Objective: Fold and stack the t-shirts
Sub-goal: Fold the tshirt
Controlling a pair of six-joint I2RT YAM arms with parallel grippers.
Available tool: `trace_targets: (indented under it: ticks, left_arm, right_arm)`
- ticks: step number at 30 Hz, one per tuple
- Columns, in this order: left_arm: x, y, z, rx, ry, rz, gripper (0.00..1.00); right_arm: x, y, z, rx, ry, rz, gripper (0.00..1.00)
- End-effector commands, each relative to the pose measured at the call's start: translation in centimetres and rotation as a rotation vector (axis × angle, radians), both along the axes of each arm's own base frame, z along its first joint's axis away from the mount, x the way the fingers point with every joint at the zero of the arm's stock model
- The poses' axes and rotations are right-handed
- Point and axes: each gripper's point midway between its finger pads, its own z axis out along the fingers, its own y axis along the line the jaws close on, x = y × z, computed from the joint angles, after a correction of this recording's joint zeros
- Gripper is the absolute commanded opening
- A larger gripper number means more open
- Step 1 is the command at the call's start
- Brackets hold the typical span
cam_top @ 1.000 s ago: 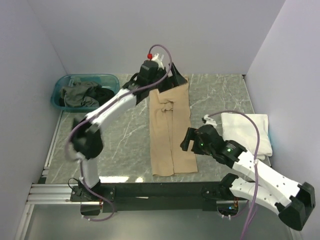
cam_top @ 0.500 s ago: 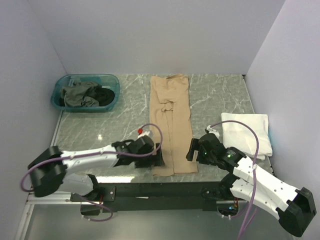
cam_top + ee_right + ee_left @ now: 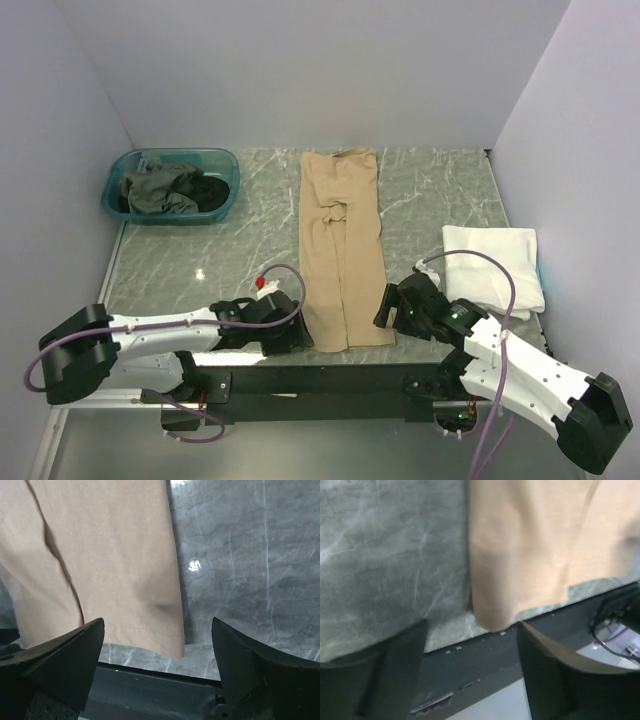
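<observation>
- Tan t-shirt [image 3: 342,255] lies as a long folded strip down the middle of the table [image 3: 230,250], far edge to near edge.
- Left gripper [image 3: 292,335] sits low at the strip's near-left corner, jaws apart, the cloth corner between them and unclamped.
- Right gripper [image 3: 385,305] is at the near-right corner, jaws wide.
- White t-shirt [image 3: 495,265] lies folded by the right edge.
</observation>
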Motion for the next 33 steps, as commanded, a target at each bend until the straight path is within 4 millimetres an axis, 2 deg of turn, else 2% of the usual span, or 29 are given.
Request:
trace_targets:
  ticks: [1,3,6,8,9,10,14,15,19,22,23,25,28,31,33]
  left_arm:
    - [0.3,-1.8,0.2,-0.033,0.008,-0.014,0.72]
    - [0.3,-2.2,-0.2,-0.021,0.019,-0.03,0.67]
    - [0.4,-2.4,-0.9,0.006,0.028,-0.036,0.52]
    - [0.2,-2.6,-1.2,0.009,0.042,-0.047,0.39]
    - [0.1,-2.5,-1.4,0.016,0.045,-0.049,0.34]
    - [0.0,-2.2,-1.6,0.037,0.055,-0.047,0.24]
    - [-0.2,-1.7,-2.0,0.062,0.076,-0.031,0.02]
    - [-0.2,-1.7,-1.8,0.056,0.074,-0.03,0.01]
    - [-0.2,-1.7,-1.6,0.052,0.072,-0.028,0.01]
    - [-0.2,-1.6,-1.4,0.046,0.07,-0.026,0.01]
    - [-0.3,-1.6,-1.3,0.039,0.067,-0.028,0.01]
    - [-0.3,-1.4,-1.2,0.033,0.064,-0.024,0.01]
    - [-1.5,-0.8,-0.9,0.043,0.082,-0.034,0.01]
    - [-2.3,-0.7,0.1,0.034,0.059,-0.047,0.01]
    - [-3.0,-1.5,1.2,-0.014,0.052,-0.072,0.01]
  right_arm:
    - [0.2,0.4,-0.2,0.041,-0.003,-0.022,0.93]
    - [-0.1,0.5,-0.5,0.046,0.009,-0.024,0.91]
    - [-0.5,0.4,-1.0,0.047,0.027,-0.026,0.86]
    - [-0.8,0.3,-1.3,0.045,0.039,-0.026,0.84]
    - [-0.9,0.3,-1.3,0.048,0.039,-0.026,0.82]
    - [-1.1,0.2,-1.4,0.05,0.045,-0.023,0.78]
    - [-1.4,0.5,-1.6,0.065,0.053,-0.009,0.61]
    - [-1.5,0.6,-1.6,0.073,0.058,-0.003,0.55]
    - [-2.2,1.1,-1.9,0.096,0.093,0.02,0.47]
    - [-2.9,1.3,-2.3,0.105,0.118,0.05,0.21]
    - [-3.0,1.4,-2.3,0.11,0.123,0.057,0.01]
    - [-3.7,1.7,-2.3,0.133,0.139,0.08,0.0]
    - [-4.8,1.6,-2.0,0.152,0.156,0.09,0.0]
    - [-6.0,1.7,-1.6,0.197,0.168,0.104,0.0]
    - [-6.5,2.5,-0.8,0.257,0.154,0.14,0.0]
